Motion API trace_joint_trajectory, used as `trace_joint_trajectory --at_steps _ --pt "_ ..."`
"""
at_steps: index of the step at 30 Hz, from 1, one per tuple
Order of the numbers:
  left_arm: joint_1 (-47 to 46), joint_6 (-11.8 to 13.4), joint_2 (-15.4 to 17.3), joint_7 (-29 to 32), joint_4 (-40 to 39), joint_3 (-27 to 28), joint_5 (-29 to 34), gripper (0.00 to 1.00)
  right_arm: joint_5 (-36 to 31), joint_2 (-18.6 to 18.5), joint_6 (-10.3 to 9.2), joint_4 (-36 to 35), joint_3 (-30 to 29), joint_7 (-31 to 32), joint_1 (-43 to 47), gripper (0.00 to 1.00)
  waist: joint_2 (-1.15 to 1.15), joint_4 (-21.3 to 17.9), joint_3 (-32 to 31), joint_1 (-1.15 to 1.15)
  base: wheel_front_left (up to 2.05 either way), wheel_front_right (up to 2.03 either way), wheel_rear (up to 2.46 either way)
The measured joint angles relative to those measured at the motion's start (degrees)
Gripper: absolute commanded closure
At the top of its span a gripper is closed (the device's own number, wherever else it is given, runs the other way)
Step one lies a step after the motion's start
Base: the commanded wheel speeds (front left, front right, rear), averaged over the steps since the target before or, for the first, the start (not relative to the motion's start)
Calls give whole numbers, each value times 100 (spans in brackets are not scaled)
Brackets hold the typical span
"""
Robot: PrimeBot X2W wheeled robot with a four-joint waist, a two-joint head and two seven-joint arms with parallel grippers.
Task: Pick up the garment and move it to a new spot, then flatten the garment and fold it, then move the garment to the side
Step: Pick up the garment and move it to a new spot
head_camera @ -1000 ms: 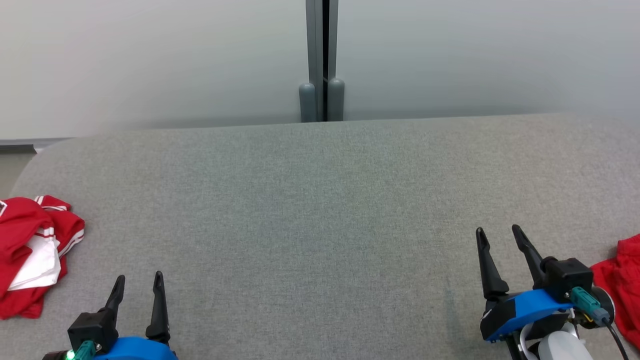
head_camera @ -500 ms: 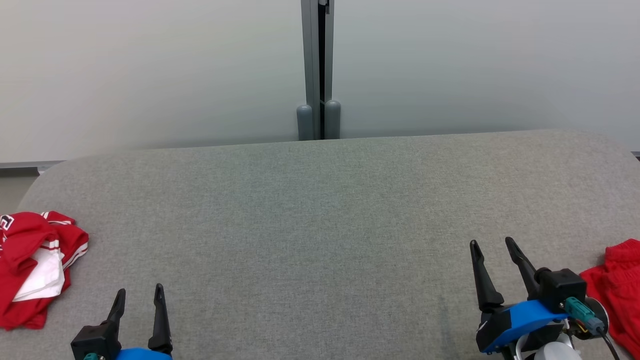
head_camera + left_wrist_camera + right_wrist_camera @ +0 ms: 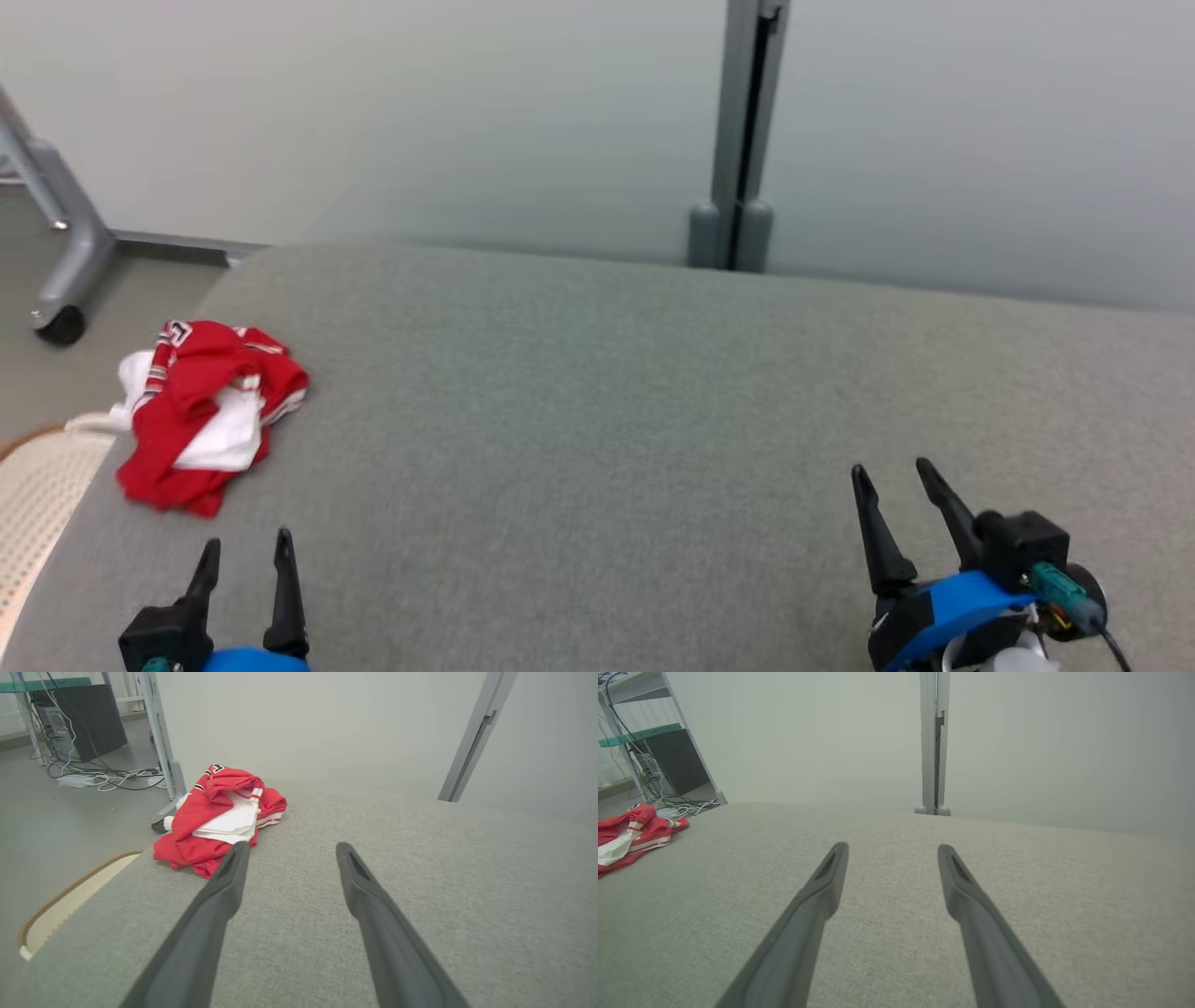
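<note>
Crumpled red-and-white garment [image 3: 201, 411] bunched at the left edge of the grey fabric-covered table [image 3: 597, 420], grey wheeled frame leg [image 3: 79, 247] on the floor beyond it. Left gripper [image 3: 247, 539] near it, right gripper [image 3: 889, 467] well apart, both spread wide, holding nothing.

Garment [image 3: 201, 411]: soft cloth, red with white panels, fine mesh-like knit, matt, rumpled.
Work surface [image 3: 597, 392]: grey woven fabric cover, coarse visible weave, matt.
Left gripper [image 3: 247, 539], right gripper [image 3: 890, 467]: fingers [image 3: 208, 924] dark, smooth, matt, plastic-looking; blue housing [image 3: 952, 597] smooth plastic, slight gloss.
Wall panels [image 3: 420, 112]: pale, smooth, matt.
Post [image 3: 738, 112]: grey painted metal, satin.
Floor [image 3: 56, 821]: grey, smooth, faint sheen.
</note>
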Motion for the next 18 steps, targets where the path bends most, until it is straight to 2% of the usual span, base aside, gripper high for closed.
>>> trace_joint_trajectory --at_steps 11,18 --pt "-27 0 168 1 165 332 -44 0 182 5 0 178 292 -1 -81 0 1 1250 77 0 0 0 0" --pt "-68 0 176 1 238 474 -48 0 230 7 0 296 349 0 -179 0 1 1678 216 0 0 0 0"
